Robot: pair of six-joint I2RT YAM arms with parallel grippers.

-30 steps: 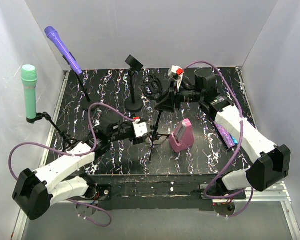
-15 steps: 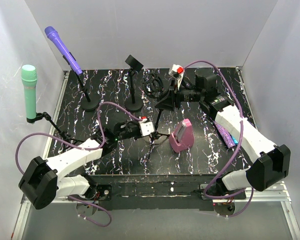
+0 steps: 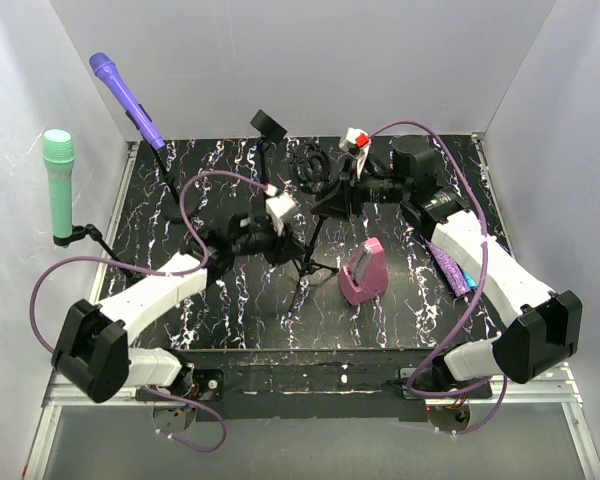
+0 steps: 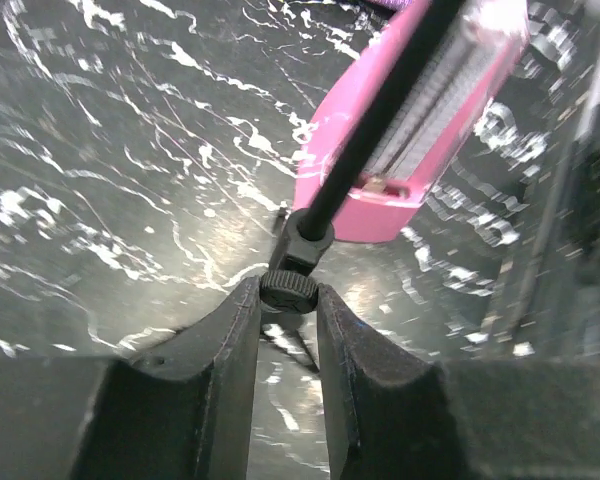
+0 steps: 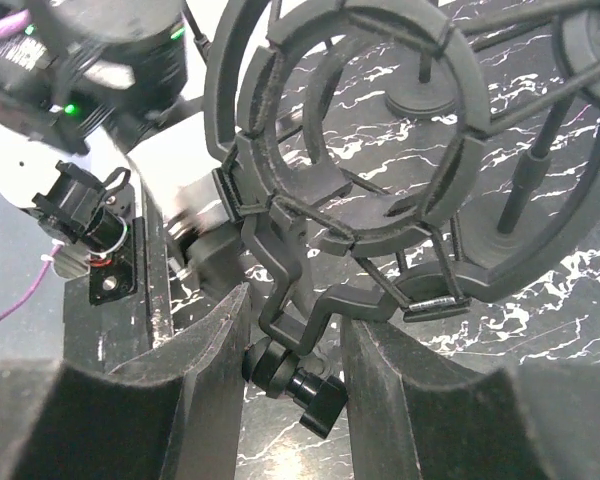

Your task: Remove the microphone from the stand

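My left gripper [image 4: 285, 292] is clenched on the small round knob [image 4: 288, 286] at the collar of the tripod stand [image 3: 310, 245], one finger on each side of it. The pole rises from that collar toward my right gripper; the pink object [image 3: 363, 272] sits on the table [image 3: 230, 320] just right of the stand's legs.

My right gripper [image 5: 295, 320] is closed on the bracket under the ring-shaped mount [image 5: 325, 232] at the top of the stand, with the bracket pinched between its fingers. From above, that mount sits mid-table toward the back, between the two arms.

I cannot tell which microphone is meant. The purple mic [image 3: 125, 95] sits tilted in its own stand at the back left. The green mic [image 3: 58, 185] stands upright on a clamp arm at the left edge. Both are well apart from either gripper.
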